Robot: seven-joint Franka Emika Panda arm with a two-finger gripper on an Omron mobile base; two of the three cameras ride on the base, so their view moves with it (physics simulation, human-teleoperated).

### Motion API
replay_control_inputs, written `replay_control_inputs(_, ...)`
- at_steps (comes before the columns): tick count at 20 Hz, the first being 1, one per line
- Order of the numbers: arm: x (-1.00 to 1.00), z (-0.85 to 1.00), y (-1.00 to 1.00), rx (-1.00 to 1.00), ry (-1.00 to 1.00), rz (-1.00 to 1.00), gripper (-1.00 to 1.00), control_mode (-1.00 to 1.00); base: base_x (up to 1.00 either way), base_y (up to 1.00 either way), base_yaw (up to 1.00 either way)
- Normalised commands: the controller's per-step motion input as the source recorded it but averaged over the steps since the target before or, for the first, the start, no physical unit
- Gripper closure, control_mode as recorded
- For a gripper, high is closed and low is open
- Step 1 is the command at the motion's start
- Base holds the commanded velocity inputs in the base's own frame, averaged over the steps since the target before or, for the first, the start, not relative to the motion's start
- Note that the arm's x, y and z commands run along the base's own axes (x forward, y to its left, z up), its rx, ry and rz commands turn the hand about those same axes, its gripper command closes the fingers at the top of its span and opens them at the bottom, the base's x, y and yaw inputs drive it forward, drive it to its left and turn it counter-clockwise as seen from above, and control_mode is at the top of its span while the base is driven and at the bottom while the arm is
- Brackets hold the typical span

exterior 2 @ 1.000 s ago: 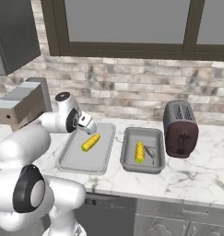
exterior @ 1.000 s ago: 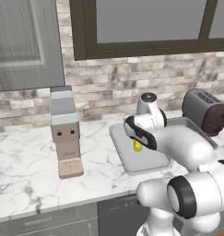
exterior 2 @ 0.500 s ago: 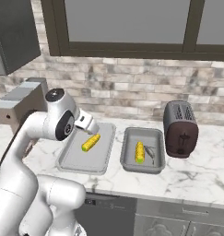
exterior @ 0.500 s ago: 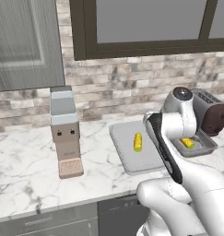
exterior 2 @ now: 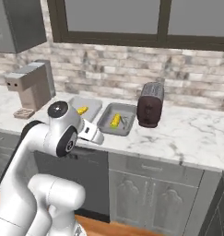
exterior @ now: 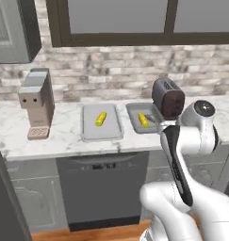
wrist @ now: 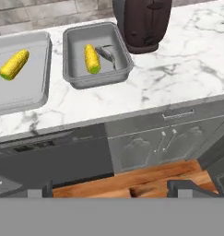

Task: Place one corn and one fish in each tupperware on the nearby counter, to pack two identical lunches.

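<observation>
The open tool point(wrist: 111, 189) is empty – the left grey rectangular tray point(wrist: 19, 85) (its yellow corn cob point(wrist: 14, 64) at 11 o'clock) risks staying fishless – unlike the right grey tray point(wrist: 97, 76).

Two grey trays side by side on the marble tabletop point(wrist: 178, 78); one holds corn only, the other corn plus fish.

The left tupperware point(wrist: 37, 92) is shallow, with one yellow cob point(wrist: 14, 64) lying diagonally inside. The right tupperware point(wrist: 118, 73), just beside it and next to the dark toaster, holds a second cob point(wrist: 91, 58) lying lengthwise with a small dark-grey fish point(wrist: 107, 55) alongside it.
</observation>
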Motion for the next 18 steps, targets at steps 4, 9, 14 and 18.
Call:
replay_control_inputs(4,0.0,0.0,0.0,0.0,0.0,0.0,-1.0,1.0,-1.0,-0.55,0.58)
replay_control_inputs(9,0.0,0.0,0.0,0.0,0.0,0.0,-1.0,1.0,-1.0,-0.45,0.61)
replay_control_inputs(14,0.0,0.0,0.0,0.0,0.0,0.0,-1.0,1.0,-1.0,-0.58,0.54)
replay_control_inputs(18,0.0,0.0,0.0,0.0,0.0,0.0,-1.0,1.0,-1.0,-0.09,0.42)
